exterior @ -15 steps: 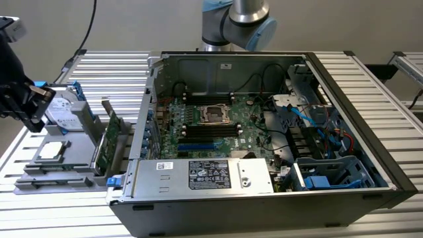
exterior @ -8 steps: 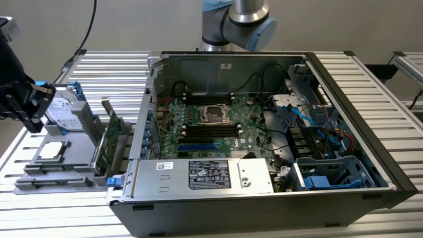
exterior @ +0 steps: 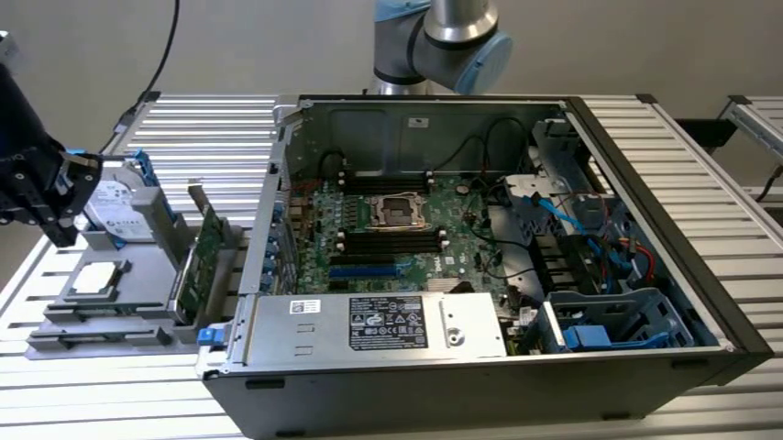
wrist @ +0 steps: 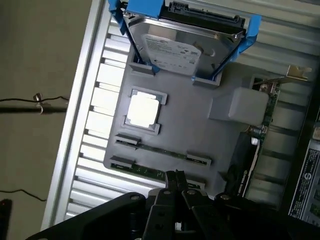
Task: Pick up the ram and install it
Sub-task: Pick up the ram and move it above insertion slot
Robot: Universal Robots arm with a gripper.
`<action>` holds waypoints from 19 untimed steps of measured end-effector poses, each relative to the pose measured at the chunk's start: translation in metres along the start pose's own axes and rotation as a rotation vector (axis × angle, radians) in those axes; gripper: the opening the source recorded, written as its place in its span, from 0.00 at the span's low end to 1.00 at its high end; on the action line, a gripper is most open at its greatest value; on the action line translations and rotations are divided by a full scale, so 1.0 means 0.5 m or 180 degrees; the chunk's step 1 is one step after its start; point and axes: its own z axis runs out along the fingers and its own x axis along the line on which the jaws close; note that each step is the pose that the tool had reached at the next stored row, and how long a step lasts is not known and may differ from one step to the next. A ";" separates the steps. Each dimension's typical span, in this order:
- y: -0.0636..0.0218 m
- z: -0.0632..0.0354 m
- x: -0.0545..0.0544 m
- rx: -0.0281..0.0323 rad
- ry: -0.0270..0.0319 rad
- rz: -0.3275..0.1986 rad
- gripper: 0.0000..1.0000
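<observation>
gripper [wrist: 175, 174]: fingers drawn together, nothing held, poised over gray tray [wrist: 190, 125] | ram [wrist: 142, 170]: 2 sticks on edge in tray clips, at the tray side opposite the hard drive [wrist: 185, 45], probably so top edges suit pinching | not yet picked

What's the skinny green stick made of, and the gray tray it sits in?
The ram looks like green circuit board, matte, seen edge-on. The gray tray looks like smooth matte plastic, probably molded: even color, rounded blocks.
</observation>
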 end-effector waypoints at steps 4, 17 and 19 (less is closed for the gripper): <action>0.000 0.000 0.000 0.0012 0.0010 -0.0227 0.11; 0.000 0.000 0.000 0.0051 0.0043 -0.0981 0.11; 0.000 0.000 0.000 0.0057 0.0048 -0.1094 0.11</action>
